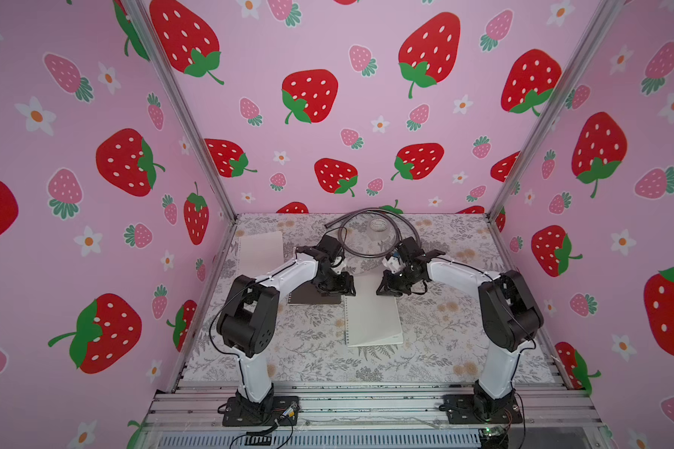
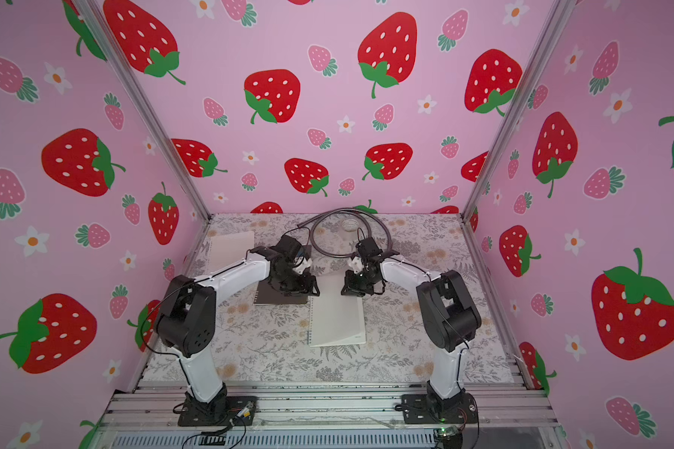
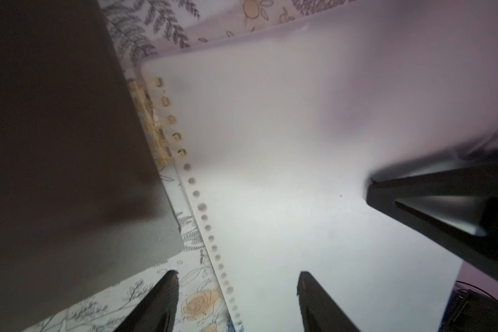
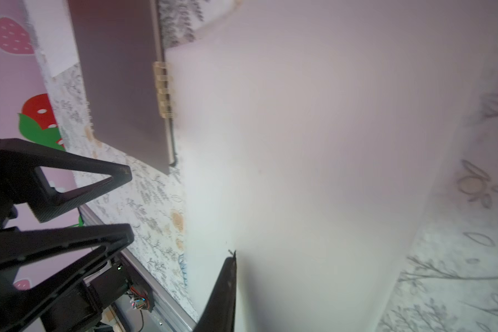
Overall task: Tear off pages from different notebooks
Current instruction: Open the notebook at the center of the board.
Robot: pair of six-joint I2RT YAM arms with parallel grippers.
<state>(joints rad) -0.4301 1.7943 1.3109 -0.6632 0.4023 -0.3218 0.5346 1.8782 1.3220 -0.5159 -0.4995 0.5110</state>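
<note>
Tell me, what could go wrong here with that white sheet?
The white page seems part of a separate notebook beside the dark notebook; a pull may drag it crookedly. The left gripper stands with jaws open, pinning nothing, so the notebook could slide along.

White-shelled arms, bulky black joints, thin black cables, black baseplates

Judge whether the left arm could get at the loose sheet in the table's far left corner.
Probably yes: the loose sheet lies flat and uncovered beside the left arm, nothing stands between, and the left gripper, by the dark notebook, is open and empty.
</note>
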